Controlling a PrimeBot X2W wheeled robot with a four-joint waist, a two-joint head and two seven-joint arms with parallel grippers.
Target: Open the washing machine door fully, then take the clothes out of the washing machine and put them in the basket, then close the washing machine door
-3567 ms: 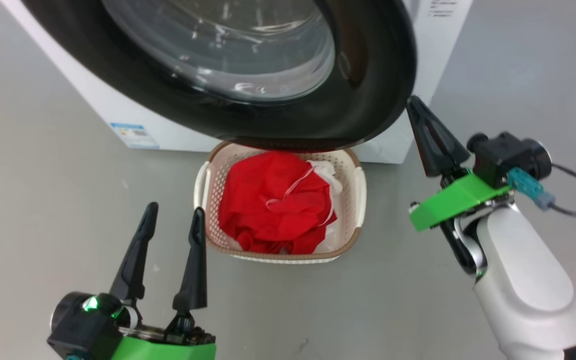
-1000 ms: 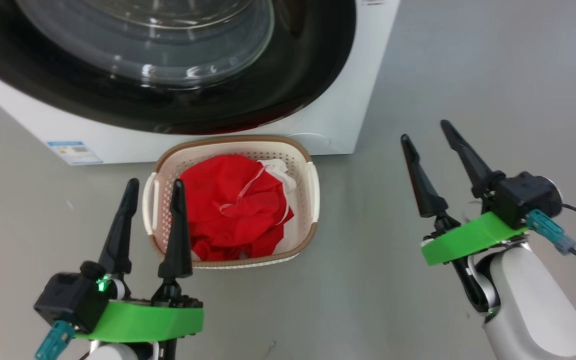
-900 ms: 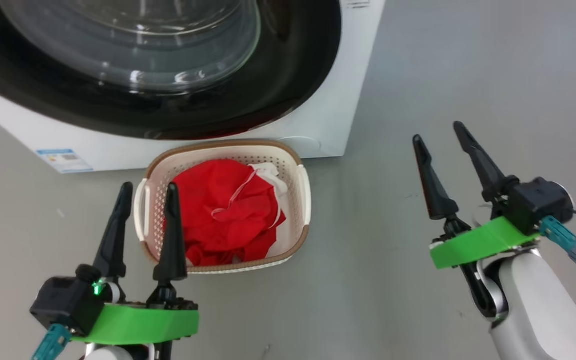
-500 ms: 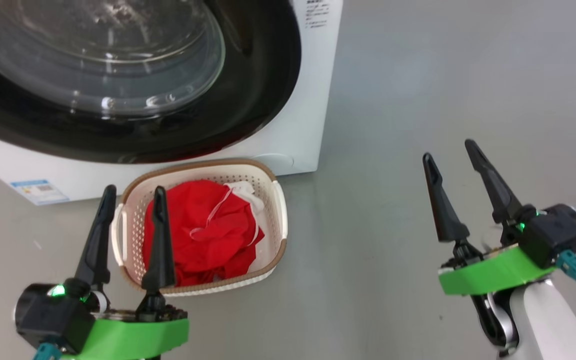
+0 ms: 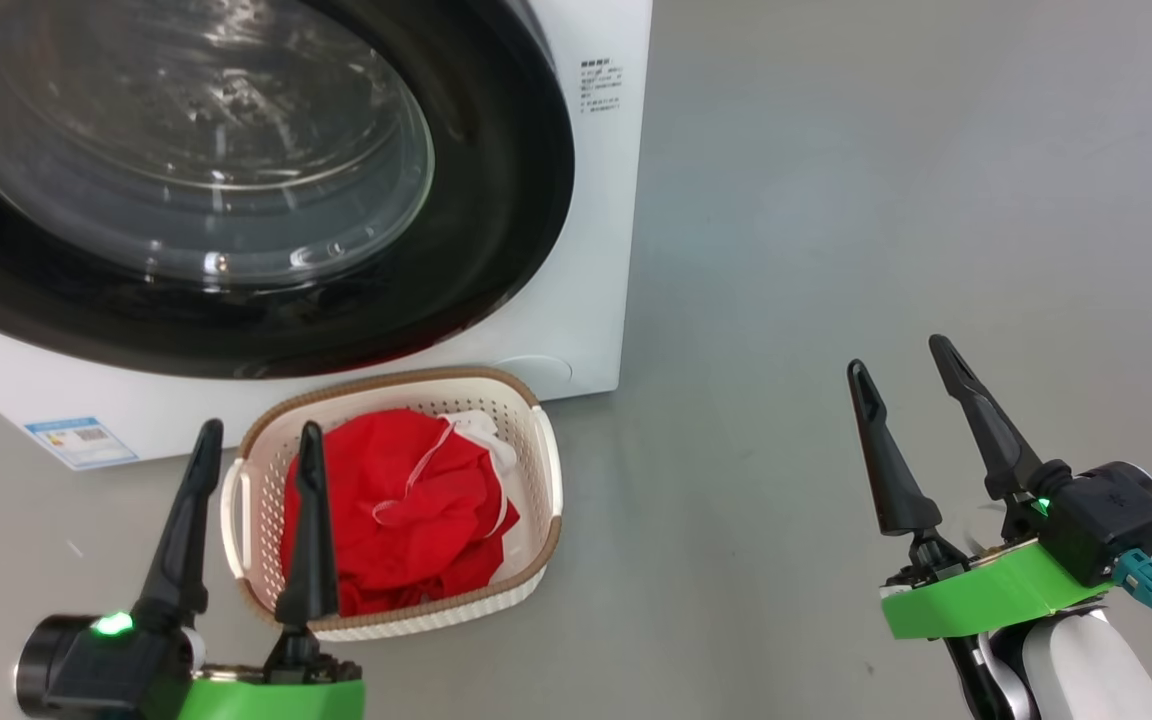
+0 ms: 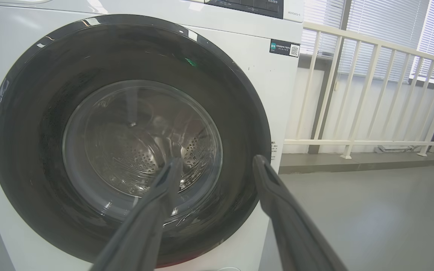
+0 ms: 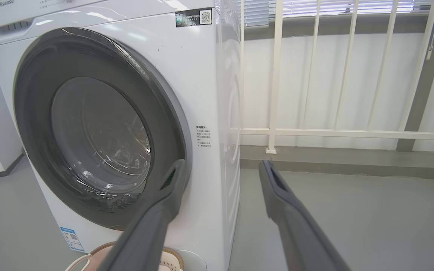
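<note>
A smooth grey floor (image 5: 836, 200); a white railing (image 7: 277, 75) stands at 3 o'clock of the washing machine (image 5: 596, 250). The left pincer (image 5: 261, 427) and right pincer (image 5: 895, 353) hover wide and empty, their fingers toward 12 o'clock.

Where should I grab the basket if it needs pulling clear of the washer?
Probably the white side handle on the left of the basket, from above with the open left gripper, one finger through the loop. The handle stands out from the wall, and the red clothes heap toward the middle, leaving that edge free.

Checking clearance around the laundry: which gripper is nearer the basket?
Left. The left gripper hangs at the basket's left rim; the right gripper is far off to its right.
</note>
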